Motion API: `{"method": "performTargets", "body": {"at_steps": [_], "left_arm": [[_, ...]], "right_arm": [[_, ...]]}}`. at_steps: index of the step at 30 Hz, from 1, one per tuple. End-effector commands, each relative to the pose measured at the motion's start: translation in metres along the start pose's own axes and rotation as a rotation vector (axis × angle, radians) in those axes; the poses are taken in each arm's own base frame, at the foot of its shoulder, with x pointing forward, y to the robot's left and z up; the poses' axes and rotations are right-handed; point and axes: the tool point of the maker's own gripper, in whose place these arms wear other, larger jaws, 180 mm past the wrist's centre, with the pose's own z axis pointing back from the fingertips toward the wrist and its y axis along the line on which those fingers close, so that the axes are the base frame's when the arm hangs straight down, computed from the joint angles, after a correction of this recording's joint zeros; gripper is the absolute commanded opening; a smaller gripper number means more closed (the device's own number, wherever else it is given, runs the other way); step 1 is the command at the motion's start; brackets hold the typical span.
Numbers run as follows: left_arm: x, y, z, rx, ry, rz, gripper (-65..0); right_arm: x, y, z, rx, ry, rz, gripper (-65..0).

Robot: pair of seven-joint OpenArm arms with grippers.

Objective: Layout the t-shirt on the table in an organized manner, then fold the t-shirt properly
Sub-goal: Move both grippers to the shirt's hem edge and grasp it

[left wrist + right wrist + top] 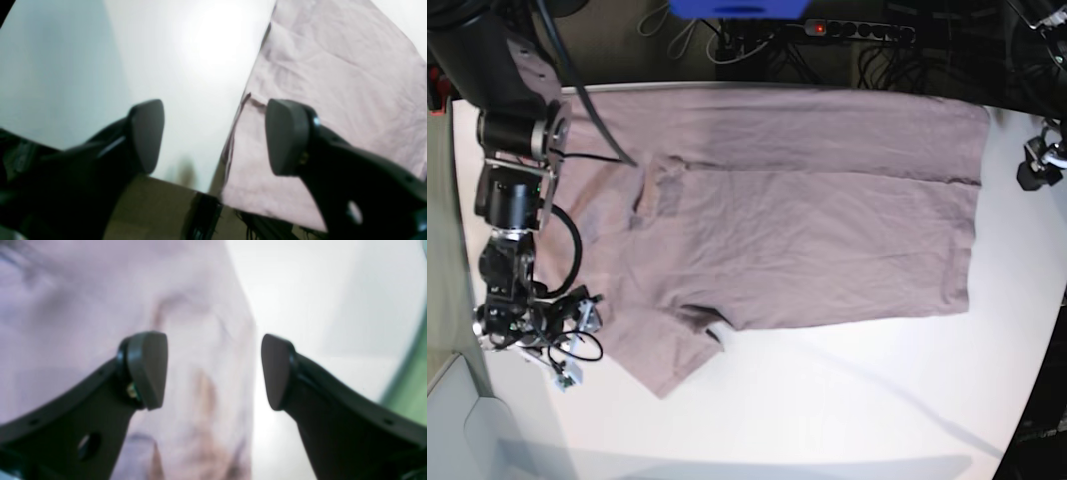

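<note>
Left wrist view – surface: the smooth matte white table (186, 66) fills the left and middle, glare at its centre; its near edge cuts across the bottom, with brownish floor (150, 206) below.
Left wrist view – cloth: the plain dusty mauve thin-fabric t-shirt (333, 83) lies flat on the right, its straight edge running down to the table's near edge, where the cloth overhangs slightly.
Left wrist view – left pincer (215, 136): black, spread wide, nothing between the pads, above the shirt's edge.
Right wrist view – surface: white table (317, 306) on the right, blurred green band (410, 380) beyond its rim.
Right wrist view – cloth: t-shirt on the left, wrinkled, blurred.
Right wrist view – right pincer (213, 371): spread wide, empty, over the shirt's border.
Base view – surface: table (827, 400) bare along the near side; t-shirt (807, 210) partly folded across the far half, one sleeve pointing to the near left.
Base view – room: black power strip (857, 30) and cables behind the table.
</note>
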Motion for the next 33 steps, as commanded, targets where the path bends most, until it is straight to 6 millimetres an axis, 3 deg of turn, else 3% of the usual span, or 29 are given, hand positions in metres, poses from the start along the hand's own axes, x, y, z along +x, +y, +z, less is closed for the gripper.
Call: {"method": "performTargets", "body": {"at_steps": [1, 4, 16, 26, 30, 33], "left_arm": [[0.014, 0.0, 0.006, 0.0, -0.036, -0.021, -16.7], [0.012, 0.001, 0.006, 0.003, -0.031, -0.021, -14.4], [0.007, 0.003, 0.007, 0.009, -0.018, -0.022, -14.0], [0.004, 0.003, 0.007, 0.008, -0.016, -0.018, -14.0], [0.004, 0.003, 0.007, 0.007, -0.016, -0.019, -14.1], [0.004, 0.003, 0.007, 0.006, -0.015, -0.018, -14.1]], "right_arm": [[0.025, -0.019, 0.009, -0.03, -0.066, -0.005, -20.9], [0.036, -0.014, 0.0, 0.014, -0.128, -0.04, -20.9], [0.04, 0.0, -0.018, 0.085, -0.266, -0.107, -20.7], [0.04, -0.038, -0.011, -0.028, -0.362, -0.224, -20.8], [0.034, -0.063, -0.004, -0.108, -0.381, -0.302, -20.8], [0.028, -0.063, -0.007, -0.116, -0.368, -0.31, -20.7]]}}
